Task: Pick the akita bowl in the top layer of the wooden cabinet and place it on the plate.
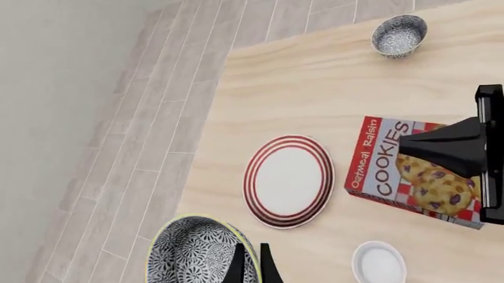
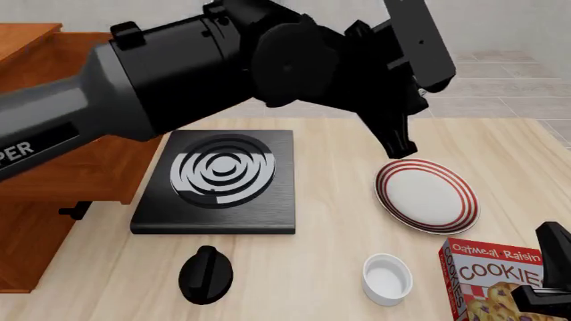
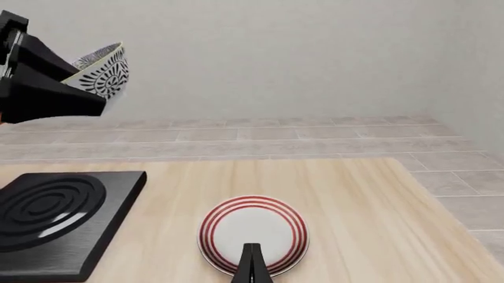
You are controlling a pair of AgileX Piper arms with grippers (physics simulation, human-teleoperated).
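The akita bowl (image 1: 193, 250), black-and-white patterned, hangs in the air with my left gripper (image 1: 252, 262) shut on its rim. In the right wrist view the bowl (image 3: 106, 68) is high up, to the stove side of the plate (image 3: 252, 233). The white plate (image 2: 426, 195) with red rings lies flat on the table, bare. The left arm hides the bowl in the front view. My right gripper (image 3: 252, 259) is over the cookies box, its fingers together with nothing between them. The wooden cabinet (image 2: 53, 167) stands at the left, with one drawer jutting out.
A black stove slab (image 2: 218, 180) with its knob (image 2: 205, 274) lies left of the plate. A white cup (image 2: 387, 277) and a cookies box (image 2: 491, 281) sit near the front. A second small patterned bowl (image 1: 399, 35) rests on the table.
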